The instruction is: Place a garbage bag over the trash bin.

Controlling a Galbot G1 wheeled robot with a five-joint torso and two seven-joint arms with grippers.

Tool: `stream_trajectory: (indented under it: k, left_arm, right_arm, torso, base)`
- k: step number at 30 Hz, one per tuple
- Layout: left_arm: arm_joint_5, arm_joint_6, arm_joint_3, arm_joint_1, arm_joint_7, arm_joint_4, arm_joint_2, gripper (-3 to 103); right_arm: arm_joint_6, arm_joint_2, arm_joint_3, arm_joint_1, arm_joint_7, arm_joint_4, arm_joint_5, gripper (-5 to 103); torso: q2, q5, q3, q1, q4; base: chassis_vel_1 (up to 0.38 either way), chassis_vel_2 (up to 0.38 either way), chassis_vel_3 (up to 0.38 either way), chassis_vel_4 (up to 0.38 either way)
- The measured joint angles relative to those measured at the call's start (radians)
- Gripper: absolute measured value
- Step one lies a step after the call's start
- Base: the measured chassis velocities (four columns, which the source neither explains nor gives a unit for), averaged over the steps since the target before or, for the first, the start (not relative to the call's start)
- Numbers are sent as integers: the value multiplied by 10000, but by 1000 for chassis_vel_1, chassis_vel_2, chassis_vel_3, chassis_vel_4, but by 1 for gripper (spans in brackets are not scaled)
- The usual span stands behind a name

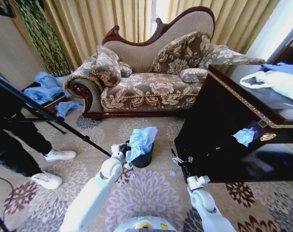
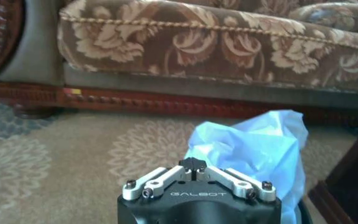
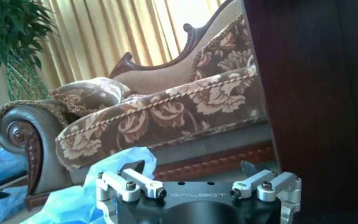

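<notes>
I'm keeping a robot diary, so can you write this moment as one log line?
left gripper: shut beside garbage bag | bag: bunched over trash bin, not spread | right gripper: open, near cabinet

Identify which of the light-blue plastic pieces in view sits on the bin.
The garbage bag, bunched atop the black bin beside the left claw. Other blue plastic lies by the sofa's end or on the dark cabinet.

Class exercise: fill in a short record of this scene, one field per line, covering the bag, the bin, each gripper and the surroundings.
Garbage bag: light blue, crumpled, bunched on the bin's top, not spread over the rim
Trash bin: black, upright on the carpet before the sofa
Left gripper: shut, beside the bag
Right gripper: open, near the dark cabinet, apart from the bin
</notes>
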State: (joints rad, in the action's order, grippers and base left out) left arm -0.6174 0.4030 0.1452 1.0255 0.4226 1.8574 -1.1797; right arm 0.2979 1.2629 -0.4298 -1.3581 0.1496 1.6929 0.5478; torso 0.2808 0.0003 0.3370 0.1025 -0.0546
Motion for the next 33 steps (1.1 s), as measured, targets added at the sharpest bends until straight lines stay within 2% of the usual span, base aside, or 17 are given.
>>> stream_trajectory:
  k: [2,4,5,6,8,9,11,12,13,15,18,21,22,23,26,27,33]
  left_arm:
    - [81,-4,-52,-69,-52,63,-33,0]
    - [247,93,-168,-203,-857,163,-20,0]
    - [247,93,-168,-203,-857,163,-20,0]
    - [323,219,-289,-275,-1420,212,0,-2]
    - [602,471,-472,-362,-2641,236,101,8]
    - [602,471,-472,-362,-2641,236,101,8]
    - [1202,556,-532,-465,-3803,93,317,19]
    - [1343,565,-538,-513,-4071,6,390,19]
    - [1343,565,-538,-513,-4071,6,390,19]
    - [1499,614,-526,-705,-4442,-302,536,35]
    - [1509,813,-477,-826,-4711,-492,646,41]
    - [1613,1179,-415,-1004,-5566,-726,964,57]
    - [1671,1209,-417,-1053,-5724,-791,1016,57]
    - [1671,1209,-417,-1053,-5724,-791,1016,57]
    - [1961,1264,-447,-1205,-5963,-1059,1054,74]
    - [1961,1264,-447,-1205,-5963,-1059,1054,74]
    - [2476,1445,-677,-1657,-6422,-1854,953,98]
  right_arm:
    - [9,-3,-214,-171,7,98,-6,100]
    - [37,-10,-246,-174,26,62,-36,100]
    - [37,-10,-246,-174,26,62,-36,100]
    - [39,-9,-236,-152,30,18,-44,100]
    - [40,-6,-178,-76,32,-42,-83,100]
    - [40,-6,-178,-76,32,-42,-83,100]
    - [29,-29,-114,-18,13,-6,-99,100]
    - [16,-49,-104,1,2,19,-97,100]
    - [16,-49,-104,1,2,19,-97,100]
    - [-5,-109,-98,74,-30,45,-85,100]
    - [-9,-133,-100,118,-50,26,-74,100]
    - [-14,-133,-64,131,-53,-10,-74,100]
    - [-15,-127,-45,136,-52,-32,-79,100]
    - [-15,-127,-45,136,-52,-32,-79,100]
    - [-11,-61,105,303,-47,-267,-110,100]
    - [-11,-61,105,303,-47,-267,-110,100]
    - [-37,-79,270,540,-161,-389,-119,100]
  torso:
    - [0,-7,0,0,-9]
    - [0,-1,0,0,-5]
    - [0,-1,0,0,-5]
    - [0,-3,0,1,-5]
    - [0,-2,0,1,-6]
    - [0,-2,0,1,-6]
    - [0,0,0,1,-5]
    - [0,-3,0,1,-3]
    - [0,-3,0,1,-3]
    - [0,-3,0,1,-3]
    - [0,-4,0,2,-6]
    - [0,-3,0,1,-3]
    - [0,-2,0,1,-3]
    - [0,-2,0,1,-3]
    - [0,-3,0,2,-6]
    - [0,-3,0,2,-6]
    - [0,-2,1,2,-6]
  base:
    - [0,0,0,0]
    - [0,0,0,0]
    - [0,0,0,0]
    - [0,0,0,0]
    - [0,0,0,0]
    - [0,0,0,0]
    - [0,0,0,0]
    - [0,0,0,0]
    - [0,0,0,0]
    - [0,0,0,0]
    - [0,0,0,0]
    - [0,0,0,0]
    - [0,0,0,0]
    - [0,0,0,0]
    - [0,0,0,0]
    - [0,0,0,0]
    - [0,0,0,0]
